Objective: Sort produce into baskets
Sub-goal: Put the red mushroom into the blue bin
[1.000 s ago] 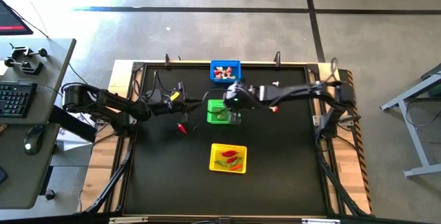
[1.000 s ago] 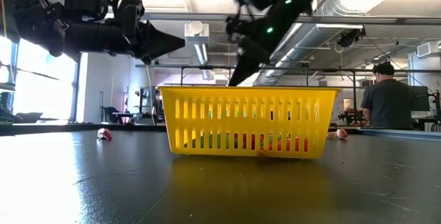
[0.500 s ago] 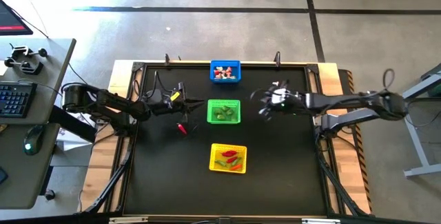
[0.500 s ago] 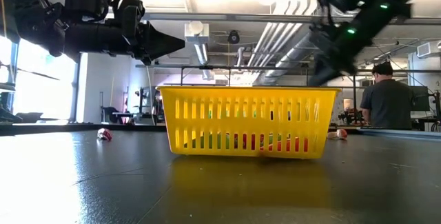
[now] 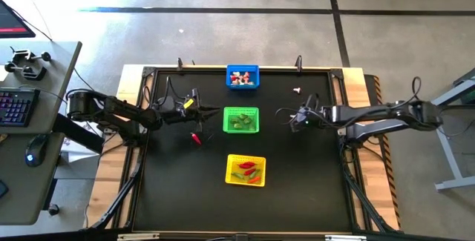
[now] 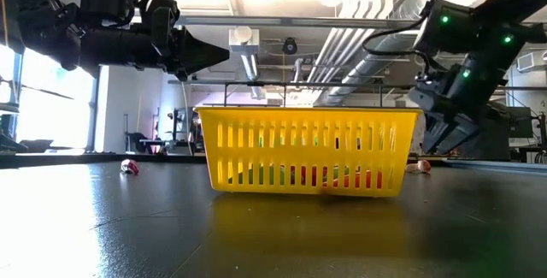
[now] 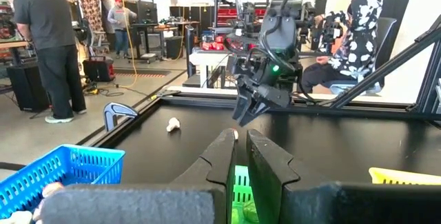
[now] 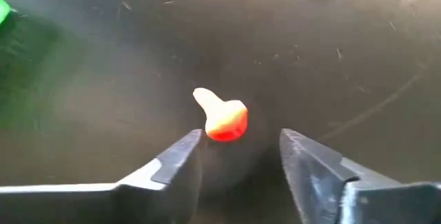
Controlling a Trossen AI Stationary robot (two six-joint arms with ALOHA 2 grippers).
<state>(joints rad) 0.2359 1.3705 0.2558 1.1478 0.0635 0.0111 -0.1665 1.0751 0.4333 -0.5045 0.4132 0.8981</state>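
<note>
Right gripper now over mushroom — astride.

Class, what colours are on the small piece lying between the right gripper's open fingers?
The mushroom piece has a white stem and a red-orange cap, seen best in the right wrist view, ahead of the right gripper.

Black table bearing three baskets

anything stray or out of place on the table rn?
Yes, three pieces lie loose outside the baskets: a red chilli left of the green basket, a mushroom piece under the open right gripper, and another mushroom piece near the far edge. No basket is tipped.
</note>
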